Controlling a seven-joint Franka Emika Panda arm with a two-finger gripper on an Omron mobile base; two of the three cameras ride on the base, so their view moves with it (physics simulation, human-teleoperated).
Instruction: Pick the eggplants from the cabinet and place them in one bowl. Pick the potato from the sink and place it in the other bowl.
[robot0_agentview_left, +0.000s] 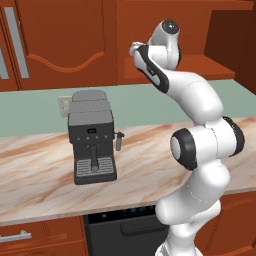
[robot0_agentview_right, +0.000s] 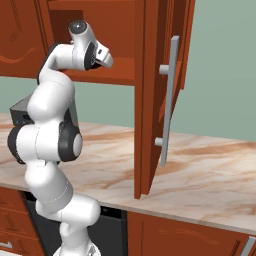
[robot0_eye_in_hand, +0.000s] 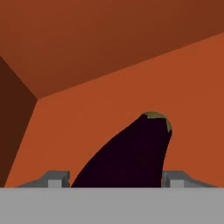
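Observation:
A dark purple-black eggplant (robot0_eye_in_hand: 131, 153) with a greenish tip lies on the reddish-brown cabinet shelf (robot0_eye_in_hand: 87, 127), close in front of the hand. My gripper (robot0_eye_in_hand: 116, 180) straddles its near end, and both fingertips (robot0_eye_in_hand: 57, 178) are open on either side of it. In the base views the arm reaches up into the open cabinet niche (robot0_agentview_left: 200, 67), with the hand (robot0_agentview_right: 105, 55) just above the shelf (robot0_agentview_right: 122, 70). The eggplant itself is hidden there behind the hand and the cabinet.
A dark grey coffee machine (robot0_agentview_left: 92, 135) stands on the marble counter (robot0_agentview_left: 40, 170) below and left of the hand. The open cabinet door (robot0_agentview_right: 150, 100) with its long grey handle (robot0_agentview_right: 170, 100) hangs right of the arm. A dishwasher front (robot0_agentview_left: 125, 225) sits under the counter.

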